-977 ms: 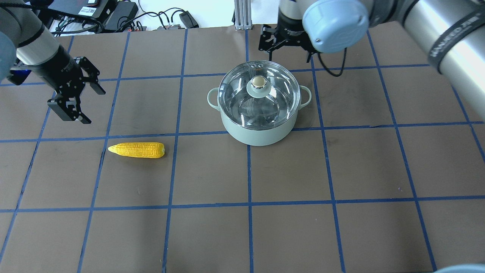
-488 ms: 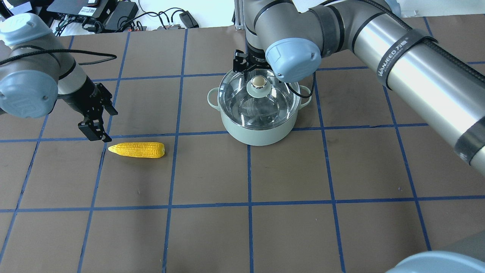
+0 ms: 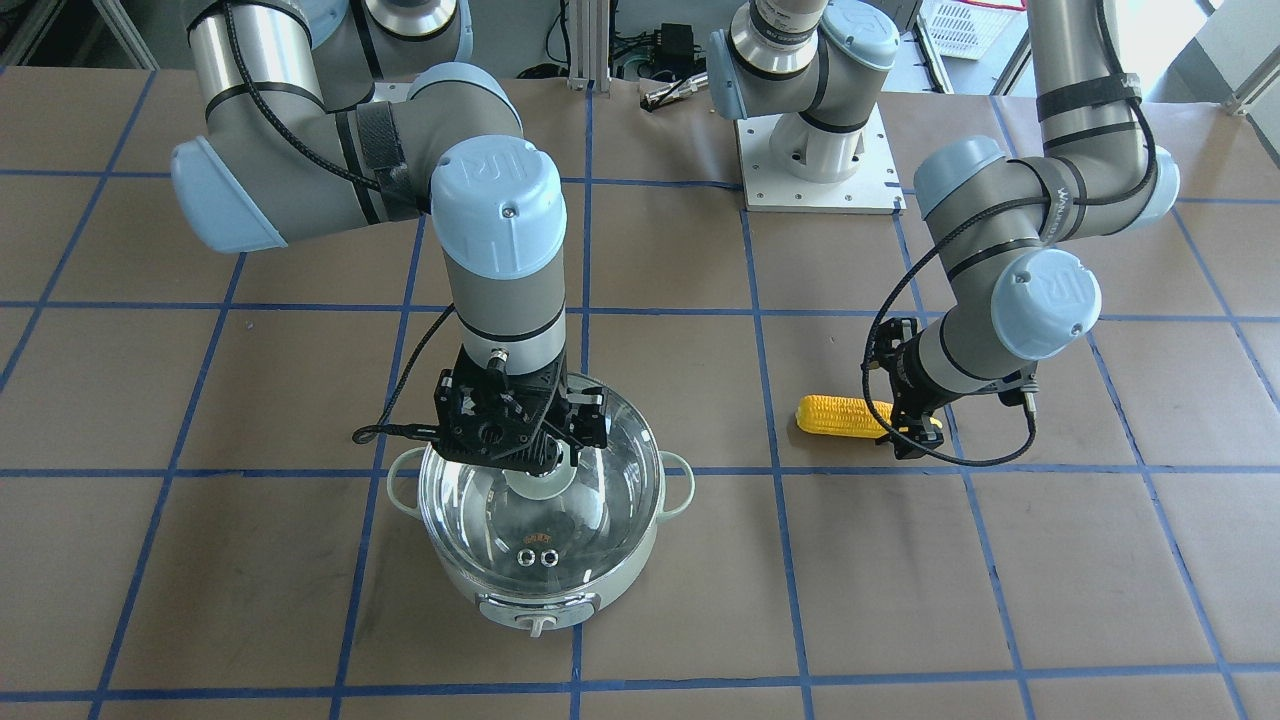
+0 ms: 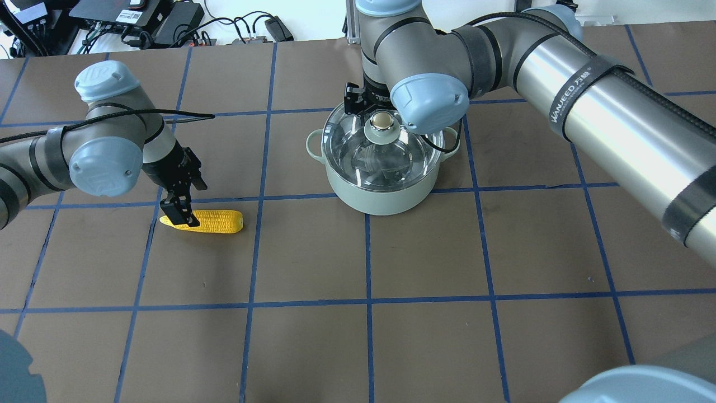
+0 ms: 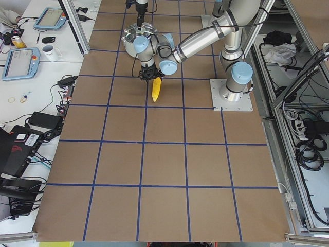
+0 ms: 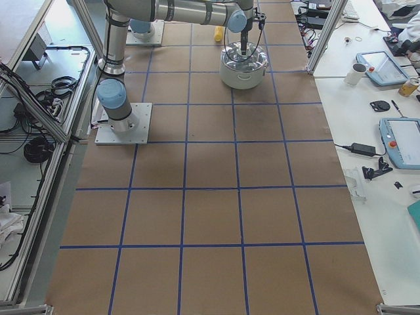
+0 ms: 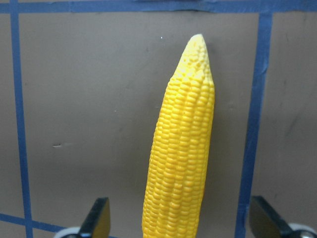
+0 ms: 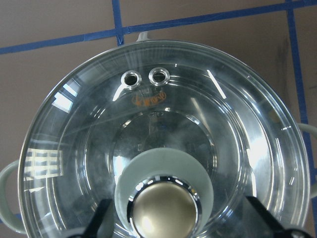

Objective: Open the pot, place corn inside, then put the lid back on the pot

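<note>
From my left wrist feed, the left gripper point(image 7: 179, 220) stands wide open and grips nothing. The corn point(image 7: 181, 148), a bright yellow cob with bumpy kernels, lies flat on the table point(image 4: 503, 252), passes between its fingertips point(image 7: 97, 218) and tapers to a point beyond them. My right gripper point(image 8: 182, 218) is spread too, clamping nothing, its fingers point(image 8: 101, 220) either side of the beige-capped knob point(image 8: 163, 208) of the clear glass lid point(image 8: 198, 109), which sits right beneath it on the mint-green pot point(image 4: 380, 198).

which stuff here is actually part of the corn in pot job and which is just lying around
Job:
pot
lid
corn
left hand
right hand

Lying about, off the mat:
power adapter
mug
tablet
</note>
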`<state>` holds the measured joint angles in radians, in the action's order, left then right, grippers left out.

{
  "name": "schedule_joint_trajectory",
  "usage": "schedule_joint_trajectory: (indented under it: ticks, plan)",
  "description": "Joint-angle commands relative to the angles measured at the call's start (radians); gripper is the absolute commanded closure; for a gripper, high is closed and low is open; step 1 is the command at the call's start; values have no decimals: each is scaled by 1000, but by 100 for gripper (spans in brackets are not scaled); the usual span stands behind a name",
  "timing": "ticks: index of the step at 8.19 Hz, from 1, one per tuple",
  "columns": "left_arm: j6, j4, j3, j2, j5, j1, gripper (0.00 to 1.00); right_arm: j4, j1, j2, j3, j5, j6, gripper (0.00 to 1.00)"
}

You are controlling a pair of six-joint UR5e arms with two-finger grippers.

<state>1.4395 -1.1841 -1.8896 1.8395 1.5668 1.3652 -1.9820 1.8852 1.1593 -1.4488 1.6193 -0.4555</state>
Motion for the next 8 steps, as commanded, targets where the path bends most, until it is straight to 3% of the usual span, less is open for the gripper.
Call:
schedule_joint_trajectory:
  ticks: [1, 4, 8]
  plan:
    - [-143, 6, -6, 18, 1, 32, 0, -66, 0, -16, -2, -1, -5, 20]
    - [-270, 6, -9, 18, 3, 32, 0, -64, 0, -16, -2, -1, 3, 35]
    - [-284, 41, -10, 59, 3, 32, 0, -63, 0, -21, -1, -1, 8, 63]
